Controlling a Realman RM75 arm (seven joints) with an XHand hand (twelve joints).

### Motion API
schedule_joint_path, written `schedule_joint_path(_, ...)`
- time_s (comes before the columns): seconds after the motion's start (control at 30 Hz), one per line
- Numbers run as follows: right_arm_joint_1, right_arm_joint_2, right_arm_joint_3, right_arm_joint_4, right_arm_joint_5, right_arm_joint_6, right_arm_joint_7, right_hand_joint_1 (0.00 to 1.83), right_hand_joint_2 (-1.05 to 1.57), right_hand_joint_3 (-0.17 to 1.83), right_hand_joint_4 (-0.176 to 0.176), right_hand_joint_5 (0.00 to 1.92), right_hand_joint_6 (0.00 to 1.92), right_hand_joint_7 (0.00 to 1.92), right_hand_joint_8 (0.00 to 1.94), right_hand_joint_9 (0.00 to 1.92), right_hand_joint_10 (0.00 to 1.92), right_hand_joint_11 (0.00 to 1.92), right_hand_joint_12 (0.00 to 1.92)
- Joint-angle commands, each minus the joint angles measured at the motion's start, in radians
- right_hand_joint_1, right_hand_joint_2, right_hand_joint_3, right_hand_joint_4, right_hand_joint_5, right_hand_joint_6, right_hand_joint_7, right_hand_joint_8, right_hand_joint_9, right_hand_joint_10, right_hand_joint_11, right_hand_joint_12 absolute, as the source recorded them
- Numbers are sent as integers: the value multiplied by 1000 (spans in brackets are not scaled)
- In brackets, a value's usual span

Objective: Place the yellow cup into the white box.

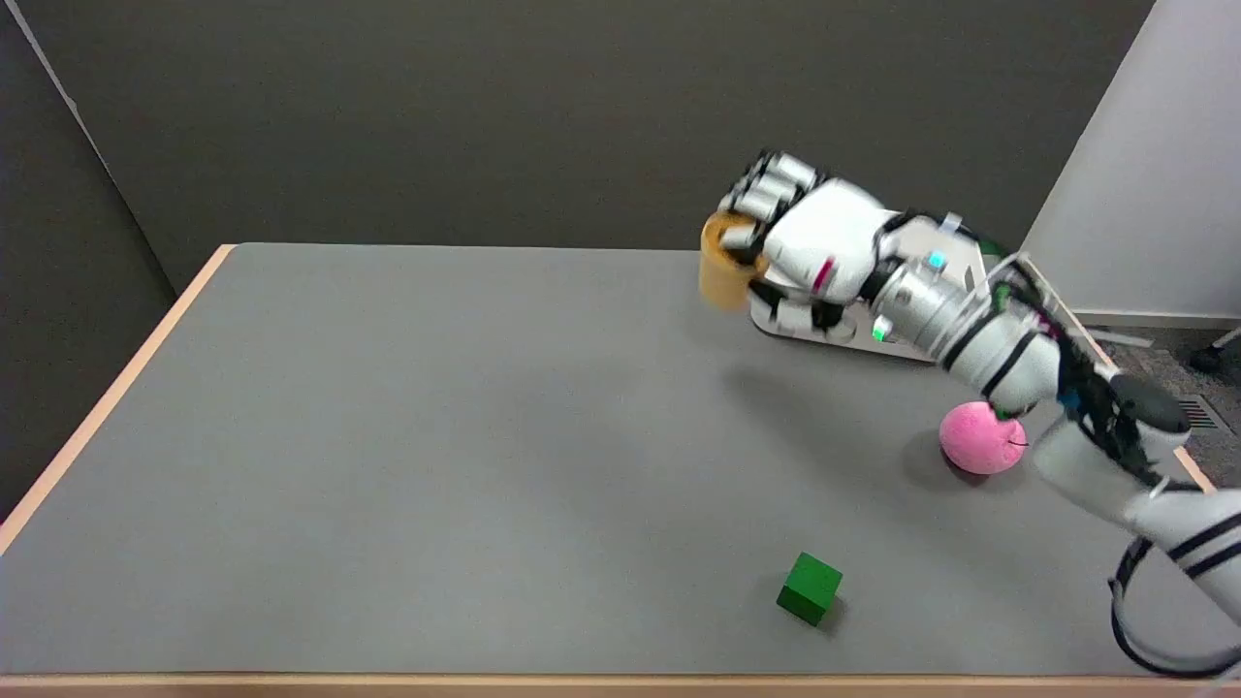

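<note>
We note the right hand [810, 237] gripping the cup [725, 267] aloft near the desk's far right corner, cup upright, just left of the box [853, 334], which lies mostly hidden beneath the hand, so rightward travel remains.

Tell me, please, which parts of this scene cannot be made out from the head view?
- White box: mostly hidden behind the right hand and forearm; its inside cannot be seen.
- Yellow cup: rim and far side covered by the fingers.
- Pink ball: top overlapped by the arm.
</note>
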Motion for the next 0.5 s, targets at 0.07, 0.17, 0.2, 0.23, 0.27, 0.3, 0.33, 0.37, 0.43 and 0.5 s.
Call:
schedule_joint_path(0.07, 480, 91, -170, -263, -82, -402, -18, 863, 1026, 559, 176, 676, 1580, 300, 471, 173, 606, -1, 897)
schedule_joint_path(0.17, 596, 109, -284, -459, -54, -445, 1, 857, 1032, 554, 176, 670, 1588, 286, 461, 166, 600, -1, 894)
schedule_joint_path(0.2, 625, 104, -321, -499, -44, -448, 14, 856, 1033, 553, 176, 669, 1589, 285, 460, 165, 599, -1, 892)
schedule_joint_path(0.23, 635, 101, -332, -527, -41, -448, 14, 856, 1034, 550, 176, 669, 1587, 282, 456, 163, 596, -1, 888)
schedule_joint_path(0.27, 651, 97, -349, -564, -38, -448, 14, 857, 1035, 547, 176, 670, 1585, 280, 451, 162, 593, -1, 883)
schedule_joint_path(0.3, 657, 96, -361, -600, -38, -448, 19, 857, 1036, 544, 176, 670, 1584, 278, 448, 160, 591, -1, 878)
schedule_joint_path(0.33, 657, 95, -366, -615, -38, -447, 25, 856, 1038, 541, 176, 668, 1585, 275, 446, 159, 590, -1, 872)
schedule_joint_path(0.37, 647, 95, -371, -630, -38, -446, 33, 854, 1041, 537, 176, 667, 1586, 273, 444, 158, 589, -1, 866)
schedule_joint_path(0.43, 627, 95, -368, -639, -41, -445, 33, 851, 1048, 527, 176, 663, 1588, 270, 441, 157, 587, -1, 858)
schedule_joint_path(0.5, 596, 99, -357, -639, -41, -446, 33, 851, 1048, 527, 176, 663, 1587, 271, 441, 157, 586, -1, 856)
